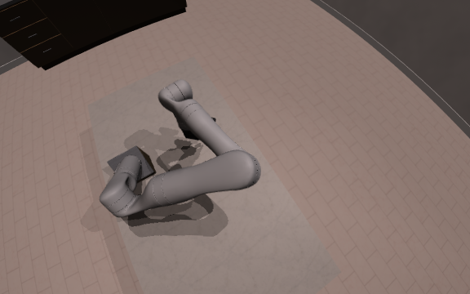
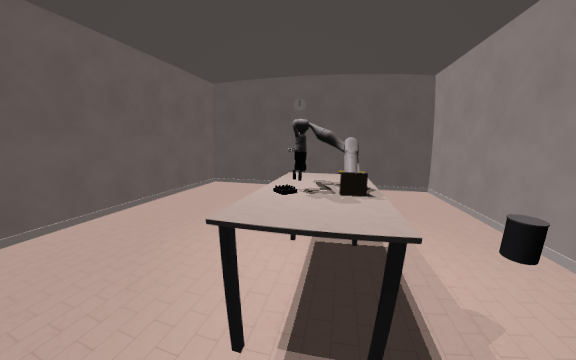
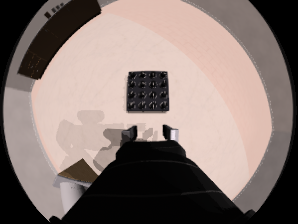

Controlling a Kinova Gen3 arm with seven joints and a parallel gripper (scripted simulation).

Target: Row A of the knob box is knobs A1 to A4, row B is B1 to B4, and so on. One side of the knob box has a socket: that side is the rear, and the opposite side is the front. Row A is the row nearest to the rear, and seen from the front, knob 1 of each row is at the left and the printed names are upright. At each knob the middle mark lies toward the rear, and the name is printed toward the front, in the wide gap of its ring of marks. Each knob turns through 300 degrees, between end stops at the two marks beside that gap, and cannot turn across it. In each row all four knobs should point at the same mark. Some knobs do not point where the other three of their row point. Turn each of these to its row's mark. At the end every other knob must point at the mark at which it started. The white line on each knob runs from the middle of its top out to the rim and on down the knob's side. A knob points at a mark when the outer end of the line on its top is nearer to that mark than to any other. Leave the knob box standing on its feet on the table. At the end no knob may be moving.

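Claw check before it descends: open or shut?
Open: the claw shows its two fingers spread apart with nothing between them, above the knob box.

The knob box point(image 3: 148, 91) is black, with small pale dots seen on its knobs. The arm point(image 1: 202, 175) is plain light grey. The table top point(image 2: 318, 212) is pale beige, on black legs. The floor point(image 2: 93, 280) is patterned with pinkish-brown tiles. The bin point(image 2: 523, 239) is black.

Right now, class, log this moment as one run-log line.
phase: approach | gripper: open, empty, above table | knob box: on table, untouched, ahead of the fingers in wrist view | knob pointers: too small to read
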